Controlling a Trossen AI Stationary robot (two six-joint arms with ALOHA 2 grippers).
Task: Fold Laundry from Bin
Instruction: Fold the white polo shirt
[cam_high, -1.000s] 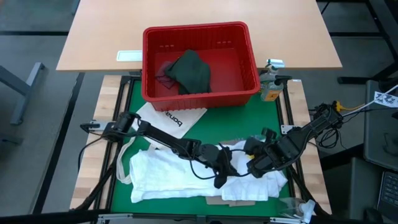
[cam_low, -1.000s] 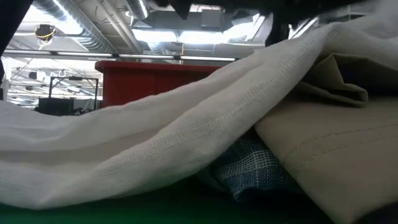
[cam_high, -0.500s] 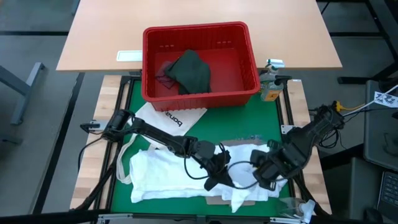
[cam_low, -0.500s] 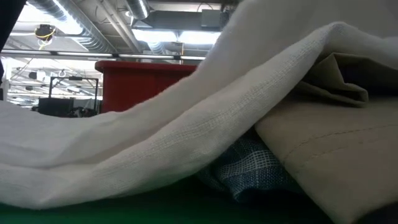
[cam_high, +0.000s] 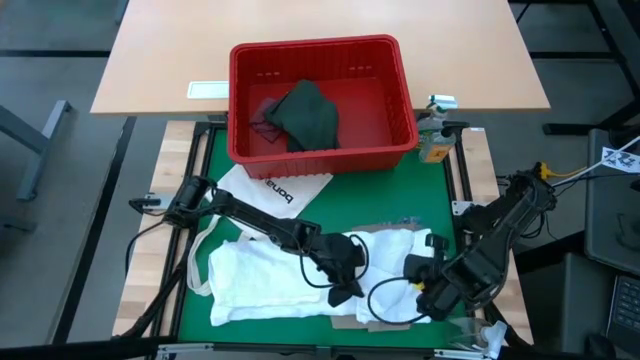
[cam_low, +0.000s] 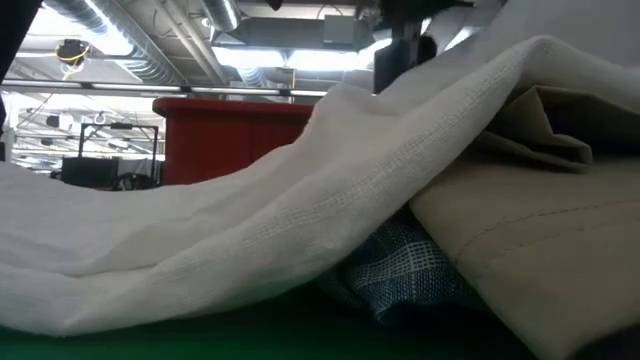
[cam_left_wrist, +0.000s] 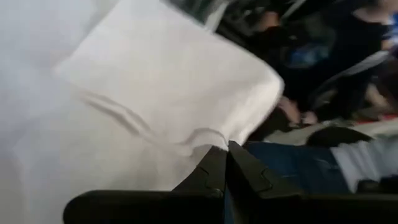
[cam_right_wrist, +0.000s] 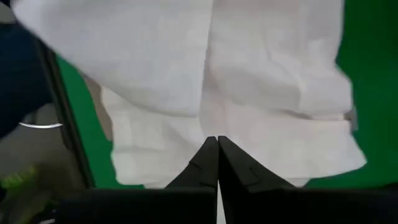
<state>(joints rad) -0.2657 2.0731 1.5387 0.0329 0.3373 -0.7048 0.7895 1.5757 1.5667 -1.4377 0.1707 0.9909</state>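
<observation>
A large white shirt (cam_high: 290, 275) is being spread across the near half of the green worktop (cam_high: 440, 200), with a tan garment (cam_low: 540, 250) and a blue-checked cloth (cam_low: 405, 270) lying under its right side, as is being shown in the low view. The left tool (cam_high: 340, 292) is being held over the middle of the shirt, its two fingers pressed fully together and pinching a fold of the white fabric, as the left wrist view shows. The right tool (cam_high: 432, 300) is being held at the shirt's right near corner, its fingers closed but empty above the shirt. The red bin (cam_high: 322, 60) is being kept at the far edge of the worktop, with a dark green-grey top (cam_high: 305, 115) lying inside it. A white tote bag (cam_high: 275, 192) with black lettering is being left between the bin and the shirt.
</observation>
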